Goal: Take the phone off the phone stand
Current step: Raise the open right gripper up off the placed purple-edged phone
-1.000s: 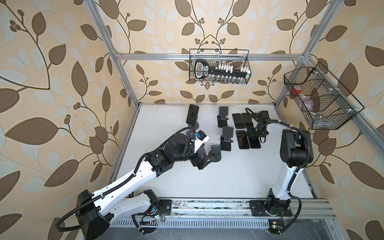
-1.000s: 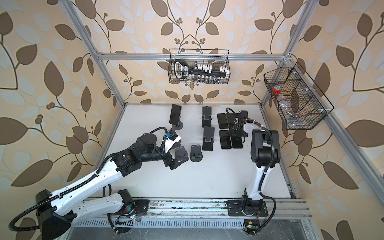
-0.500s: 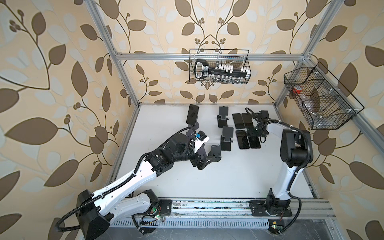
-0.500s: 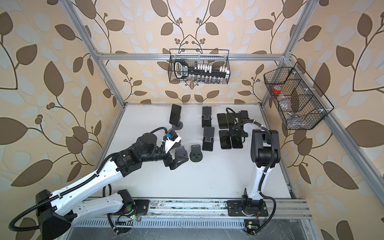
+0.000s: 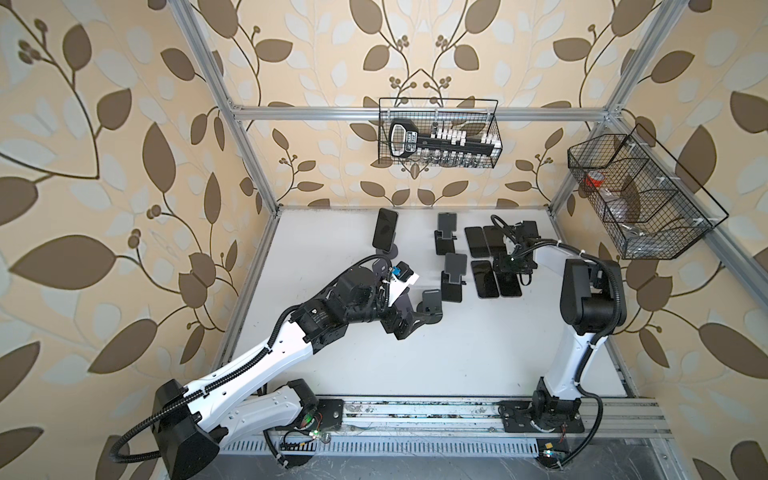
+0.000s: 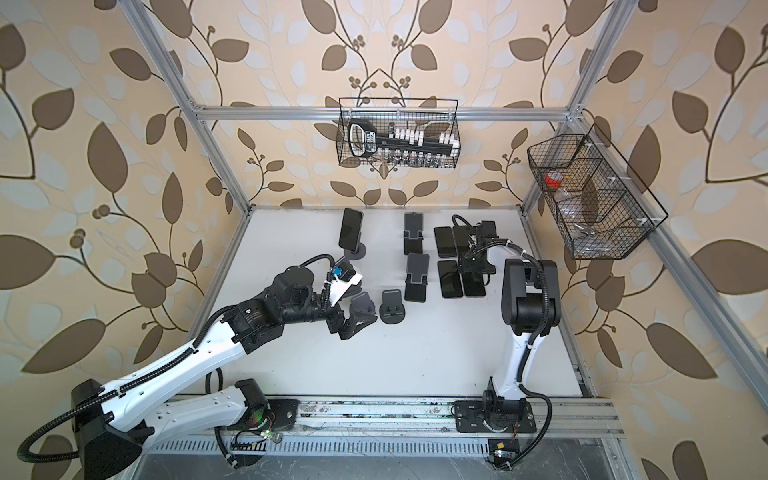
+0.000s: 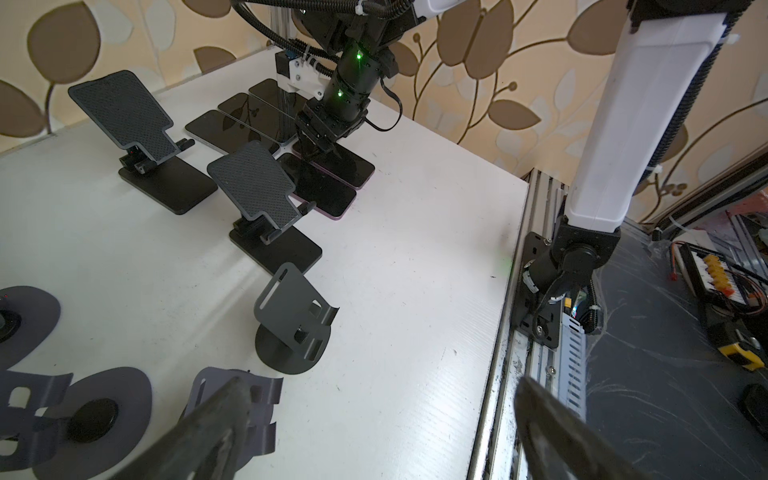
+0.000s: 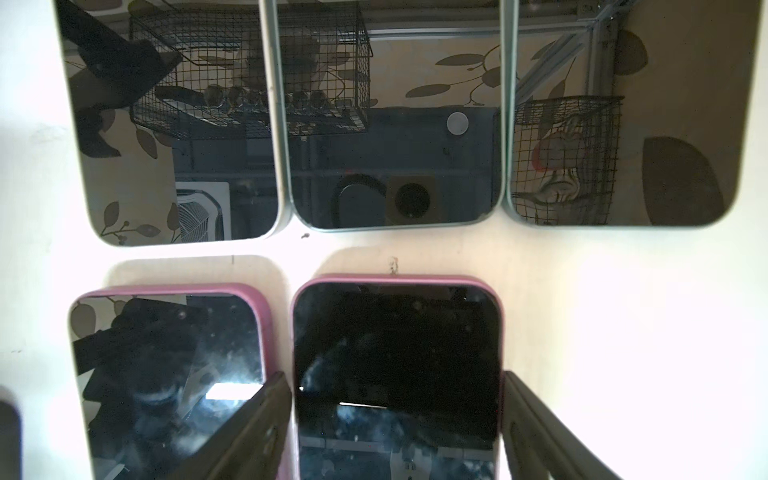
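right gripper (image 8: 395, 376) | pink-cased phone (image 8: 397, 332) flat on table (image 8: 602, 311) — between its jaws

— What's around the workspace?

— Beige wallpaper (image 5: 124, 124) with big brown and pale leaves on all three sides, in both top views. An aluminium frame (image 5: 316, 111) runs up the corners and across the back wall.

— Anything hung on it?

— Two black wire baskets: one (image 5: 438, 99) on the back wall, a second (image 5: 598, 153) with compartments on the right wall.

— And below?

— A white table (image 5: 478, 353), lightly scuffed, with a metal rail (image 5: 415, 411) along its front edge. The light is bright and glares off the white surface.
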